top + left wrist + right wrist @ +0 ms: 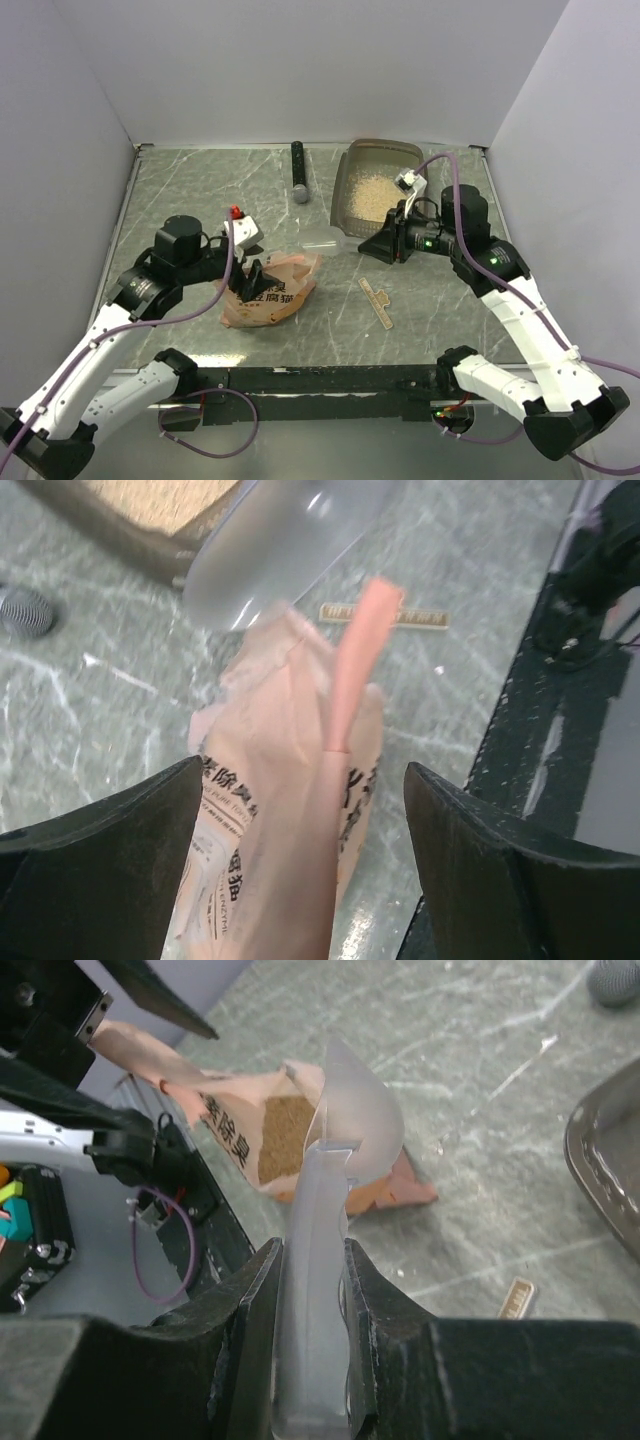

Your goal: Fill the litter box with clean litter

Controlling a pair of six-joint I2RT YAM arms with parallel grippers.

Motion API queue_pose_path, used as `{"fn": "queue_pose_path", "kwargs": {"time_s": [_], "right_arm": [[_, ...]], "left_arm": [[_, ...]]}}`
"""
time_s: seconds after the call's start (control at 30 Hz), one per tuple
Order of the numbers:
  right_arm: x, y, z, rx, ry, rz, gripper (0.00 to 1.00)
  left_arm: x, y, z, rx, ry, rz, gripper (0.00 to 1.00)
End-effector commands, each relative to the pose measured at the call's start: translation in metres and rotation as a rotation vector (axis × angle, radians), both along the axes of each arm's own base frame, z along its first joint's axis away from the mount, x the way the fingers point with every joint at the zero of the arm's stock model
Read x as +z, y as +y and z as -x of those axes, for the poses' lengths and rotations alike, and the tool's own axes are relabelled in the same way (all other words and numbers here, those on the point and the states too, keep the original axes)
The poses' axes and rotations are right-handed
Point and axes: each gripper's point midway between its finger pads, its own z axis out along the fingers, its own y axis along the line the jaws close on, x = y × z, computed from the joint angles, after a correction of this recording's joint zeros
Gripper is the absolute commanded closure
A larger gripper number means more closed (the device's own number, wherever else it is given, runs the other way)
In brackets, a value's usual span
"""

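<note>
The smoky grey-brown litter box (347, 172) stands at the back right with pale beige litter (373, 192) in it; its corner shows in the left wrist view (165, 555). The orange-pink pouch (272, 292) lies left of centre, its mouth open on tan litter (280, 1138). My left gripper (252, 280) is open, its jaws either side of the pouch (290, 810). My right gripper (312, 1255) is shut on the handle of a translucent scoop (355, 1120). It holds the scoop (325, 238) between the pouch and the box.
A black cylinder with a grey end (298, 170) lies at the back, left of the litter box. A thin wooden strip (377, 302) lies on the table in front of the right gripper. White walls close in the table on three sides.
</note>
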Motion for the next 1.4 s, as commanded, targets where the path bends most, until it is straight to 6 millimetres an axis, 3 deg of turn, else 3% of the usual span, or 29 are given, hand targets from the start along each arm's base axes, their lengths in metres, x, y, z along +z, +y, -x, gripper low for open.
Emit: {"fn": "queue_pose_path", "kwargs": {"time_s": [0.0, 0.1, 0.2, 0.23, 0.33, 0.4, 0.83, 1.37], "right_arm": [[0.031, -0.007, 0.007, -0.004, -0.073, 0.012, 1.00], [0.036, -0.009, 0.011, -0.001, -0.063, 0.024, 1.00], [0.039, -0.010, 0.015, 0.015, -0.049, 0.038, 1.00], [0.036, -0.011, 0.016, 0.016, -0.024, 0.050, 1.00], [0.035, -0.010, 0.016, 0.028, 0.004, 0.064, 1.00], [0.039, -0.008, 0.017, 0.043, 0.007, 0.064, 1.00], [0.043, 0.014, 0.018, 0.133, 0.091, 0.128, 1.00], [0.019, 0.029, 0.029, 0.207, 0.167, 0.292, 1.00]], "left_arm": [[-0.013, 0.010, -0.013, 0.082, -0.039, -0.077, 0.15], [-0.019, 0.013, -0.017, 0.116, -0.048, -0.110, 0.16], [-0.026, 0.014, -0.017, 0.132, -0.040, -0.143, 0.28], [-0.027, 0.014, -0.016, 0.132, -0.037, -0.151, 0.50], [-0.026, 0.012, -0.014, 0.137, -0.036, -0.158, 0.87], [-0.025, 0.014, -0.012, 0.141, -0.033, -0.152, 0.99], [0.001, 0.026, 0.010, 0.160, -0.156, -0.024, 0.99], [0.009, 0.013, 0.024, 0.075, -0.187, 0.068, 0.99]]}}
